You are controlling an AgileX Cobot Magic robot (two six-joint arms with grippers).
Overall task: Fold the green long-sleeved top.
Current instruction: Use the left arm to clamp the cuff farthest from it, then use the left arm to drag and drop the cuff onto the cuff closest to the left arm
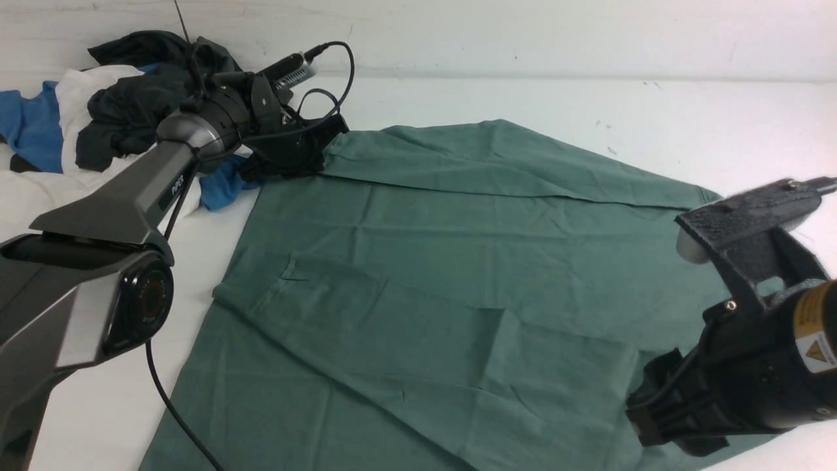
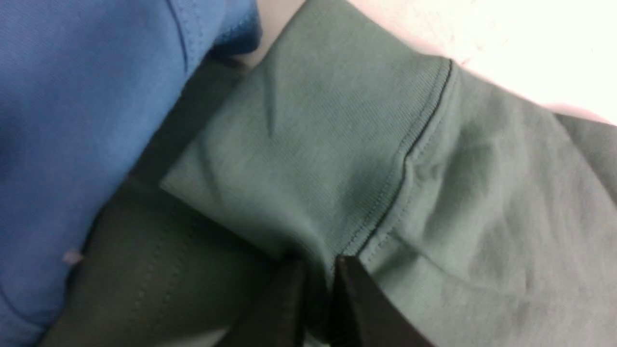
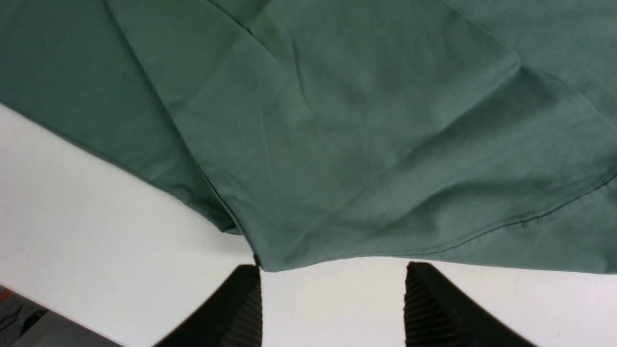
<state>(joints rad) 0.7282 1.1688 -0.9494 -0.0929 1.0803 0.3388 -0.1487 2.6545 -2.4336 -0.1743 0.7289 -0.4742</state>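
where the green long-sleeved top [image 1: 458,275] lies: spread flat over the white table [image 1: 654,118], filling the middle of the front view, with twelve o'clock taken as away from the robot.
far edge: a sleeve [image 1: 490,163] lies folded along it, running from about 2 o'clock across to 11 o'clock, with its ribbed cuff [image 2: 313,120] at the 11 o'clock end.
near half: another flat layer of the same green cloth crosses the body from 9 o'clock toward 4 o'clock, lightly creased.
left gripper [image 2: 318,299]: at the top's 11 o'clock corner, fingers drawn close together and pinching a ridge of green cloth right at the seam where cuff meets sleeve.
right gripper [image 3: 332,308]: at the top's 4 o'clock edge, jaws standing wide apart with only bare table between them; the stitched hem [image 3: 482,236] runs just beyond the fingertips, and a corner of the cloth sits just beside one finger [image 3: 241,303].
heap at 10 o'clock: a blue garment [image 1: 26,124], a white garment [image 1: 78,91] and a dark garment [image 1: 131,98] bunched together against the far wall; blue cloth lies just beside the cuff in the left wrist view.
cable [image 1: 176,412]: black, hanging from the left arm past the top's 8 o'clock edge.
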